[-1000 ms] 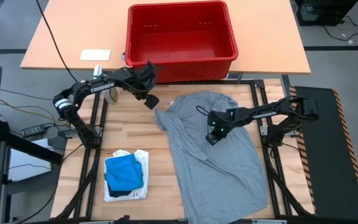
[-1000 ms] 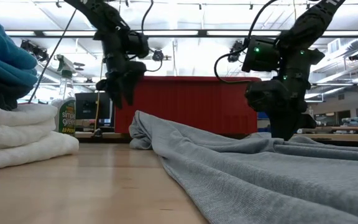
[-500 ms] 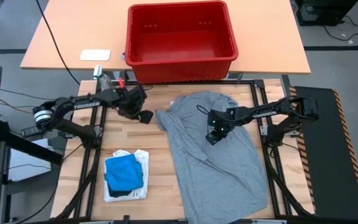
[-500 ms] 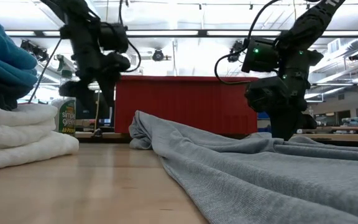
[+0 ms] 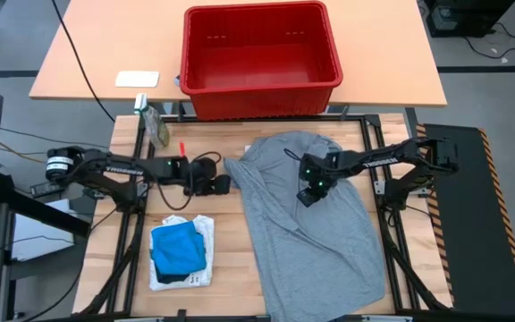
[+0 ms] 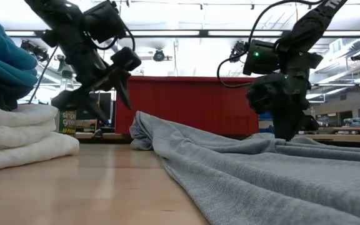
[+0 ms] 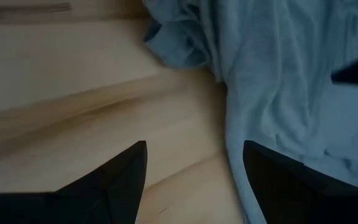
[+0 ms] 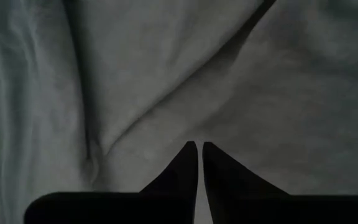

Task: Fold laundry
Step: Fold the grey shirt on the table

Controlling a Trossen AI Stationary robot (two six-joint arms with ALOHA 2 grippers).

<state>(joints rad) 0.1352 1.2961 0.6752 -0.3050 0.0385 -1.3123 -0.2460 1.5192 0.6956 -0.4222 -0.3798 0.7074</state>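
Note:
A heather grey shirt (image 5: 320,233) lies spread flat on the wooden table, its bunched sleeve (image 7: 173,43) toward the far left. My right gripper (image 5: 304,199) stands on the shirt's middle with its fingers almost together (image 8: 197,152). My left gripper (image 5: 225,184) hangs open above bare wood just left of the shirt's left edge (image 7: 229,143), clear of the table in the low view (image 6: 99,94). A folded stack lies near the front left: a bright blue piece (image 5: 178,246) rests on white cloth (image 5: 206,234). My right gripper comes down slanting from the table's right side, and its shut fingertips (image 6: 285,132) meet the shirt's middle (image 8: 166,134). The shirt lies flat on the table there. I cannot tell whether any cloth is caught between the tips.
A red plastic basket (image 5: 262,89) stands on the orange table beyond the far edge, with a white card (image 5: 137,79) to its left. A spray bottle (image 5: 155,125) stands at the far left corner. Bare wood (image 5: 226,259) shows between the stack and the shirt.
My left gripper has come down from beside the basket toward the table's near edge, rolling about its own line, and now hangs beside the shirt's left edge. It has stayed open. The shirt has not moved.

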